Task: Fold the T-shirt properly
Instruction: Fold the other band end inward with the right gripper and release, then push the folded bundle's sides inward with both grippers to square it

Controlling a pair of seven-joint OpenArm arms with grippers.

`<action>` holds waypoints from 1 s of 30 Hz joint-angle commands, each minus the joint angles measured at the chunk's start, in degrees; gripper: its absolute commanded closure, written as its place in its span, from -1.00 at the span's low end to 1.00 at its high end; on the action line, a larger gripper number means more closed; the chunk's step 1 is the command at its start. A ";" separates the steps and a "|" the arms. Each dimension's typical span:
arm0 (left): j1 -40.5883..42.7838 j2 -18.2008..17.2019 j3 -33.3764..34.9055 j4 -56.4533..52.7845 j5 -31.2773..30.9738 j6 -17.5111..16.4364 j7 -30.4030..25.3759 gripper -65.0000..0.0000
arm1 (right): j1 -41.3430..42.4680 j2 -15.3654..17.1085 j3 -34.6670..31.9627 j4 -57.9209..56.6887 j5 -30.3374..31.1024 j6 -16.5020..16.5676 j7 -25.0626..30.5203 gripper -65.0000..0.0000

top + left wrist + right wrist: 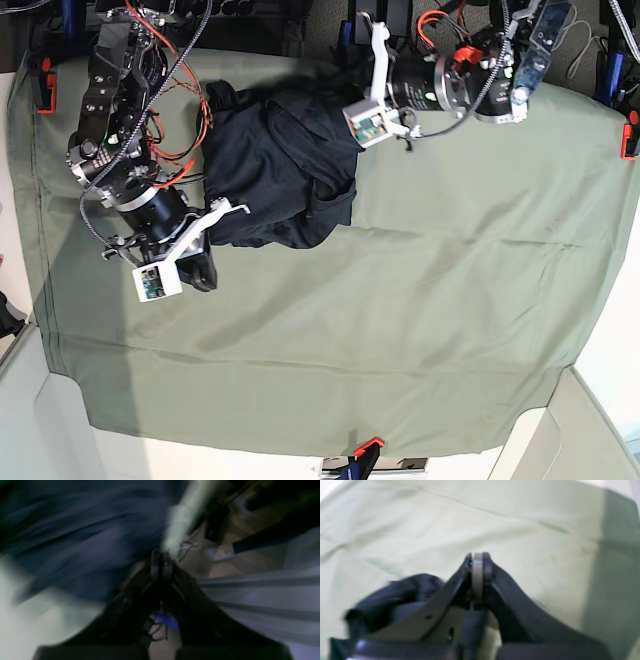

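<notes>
A: T-shirt is a crumpled dark heap at the back-left of the desk in the base view, between the two arms. Not spread out at all.

B: Handling? Looks thin, soft knit: light, limp, will drape and sag, probably drags on the cloth cover. Needs two-point holds at seams or hem corners, not mid-panel.

A: Agreed. Orientation: can't pick out collar, hem or sleeves in that bunch. Long axis of the heap runs roughly from the far edge toward the near-left.

B: End effectors?

A: Right end effector: jaws pressed together, nothing between the tips; shirt fabric sits just beside it, lower left in its wrist view. Left end effector: jaws look together too, but the view is badly blurred, so I can't tell if it pinches fabric. Shirt fills the upper left there.

B: Judgement: flatten first.
</notes>
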 commanded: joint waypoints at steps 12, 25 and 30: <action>-9.38 4.02 9.16 -7.87 16.17 -0.49 -5.09 1.00 | 4.02 4.61 2.86 -9.49 3.85 -0.02 1.99 1.00; -16.20 -2.49 11.39 -14.10 21.29 2.89 -5.05 1.00 | 4.02 4.59 2.84 -9.49 4.02 -0.02 2.62 1.00; -19.67 -5.81 11.39 -14.12 21.40 2.89 -5.05 1.00 | 4.02 4.59 2.84 -9.49 4.02 -0.02 2.60 1.00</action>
